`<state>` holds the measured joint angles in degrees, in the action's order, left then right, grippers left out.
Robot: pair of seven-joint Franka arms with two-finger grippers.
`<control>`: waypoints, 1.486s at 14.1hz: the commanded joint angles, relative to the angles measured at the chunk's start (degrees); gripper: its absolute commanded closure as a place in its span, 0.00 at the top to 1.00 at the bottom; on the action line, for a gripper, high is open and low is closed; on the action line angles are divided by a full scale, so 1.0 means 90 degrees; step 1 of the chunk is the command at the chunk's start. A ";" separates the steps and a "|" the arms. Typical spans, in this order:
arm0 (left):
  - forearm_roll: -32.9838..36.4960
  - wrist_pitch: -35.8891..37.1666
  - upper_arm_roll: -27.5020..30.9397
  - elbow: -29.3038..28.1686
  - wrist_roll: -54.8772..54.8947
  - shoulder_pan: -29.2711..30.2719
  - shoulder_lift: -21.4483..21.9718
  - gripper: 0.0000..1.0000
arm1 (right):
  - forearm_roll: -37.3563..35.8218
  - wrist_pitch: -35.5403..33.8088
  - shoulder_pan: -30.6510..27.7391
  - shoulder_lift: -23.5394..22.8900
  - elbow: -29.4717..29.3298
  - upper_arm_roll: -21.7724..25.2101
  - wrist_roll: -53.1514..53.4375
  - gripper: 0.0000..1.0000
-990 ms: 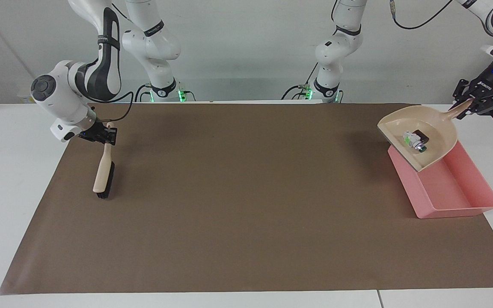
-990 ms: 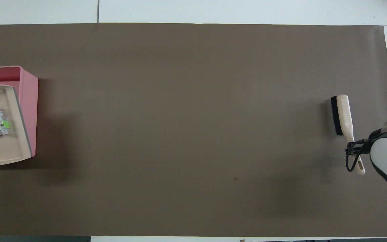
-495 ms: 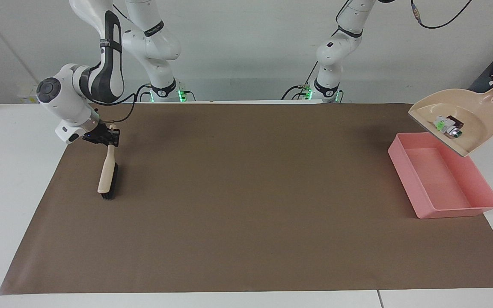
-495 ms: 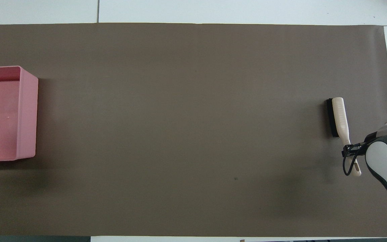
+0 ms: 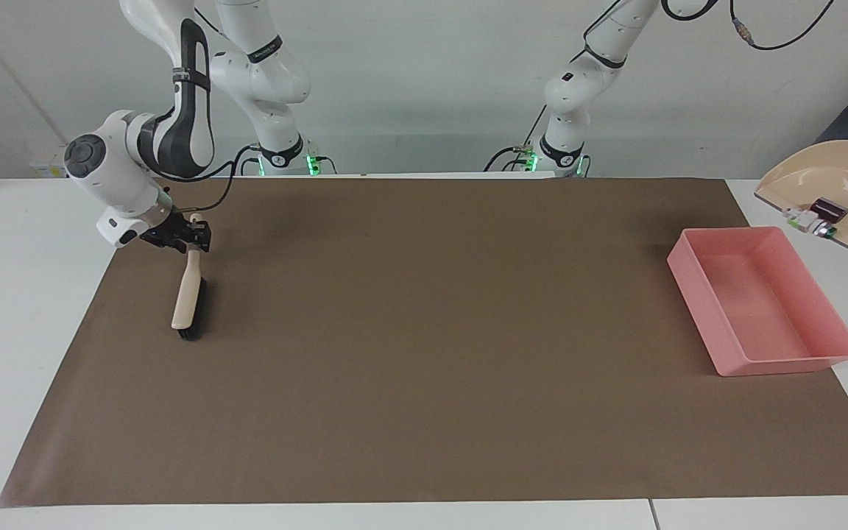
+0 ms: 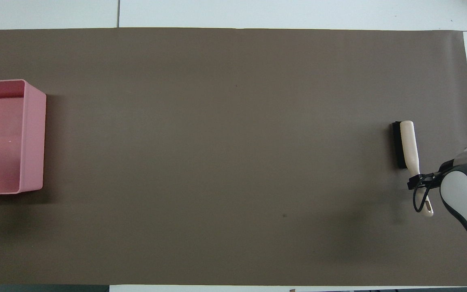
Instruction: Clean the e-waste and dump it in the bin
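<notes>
In the facing view, the dustpan (image 5: 840,193) carrying the e-waste (image 5: 815,217) is raised beside the bin (image 5: 762,302); the left gripper is out of view. The brush (image 5: 190,294) handle is between the right gripper (image 5: 190,237) fingers.

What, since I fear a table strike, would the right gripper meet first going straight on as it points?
Likely the brown mat: the right gripper, opening around the brush handle, points steeply down at it.
</notes>
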<state>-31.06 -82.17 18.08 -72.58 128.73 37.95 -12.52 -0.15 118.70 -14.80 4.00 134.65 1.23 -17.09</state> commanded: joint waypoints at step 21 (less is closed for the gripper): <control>0.2933 -0.2352 0.0080 -0.0586 0.0560 -0.1872 -0.0064 0.02 | -0.0012 -0.3012 0.1508 -0.0054 -0.4267 -0.0118 0.3107 0.99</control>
<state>-6.86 -99.72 18.02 -74.61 133.92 23.24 -14.31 -0.18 95.03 -0.48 4.58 99.78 0.62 7.69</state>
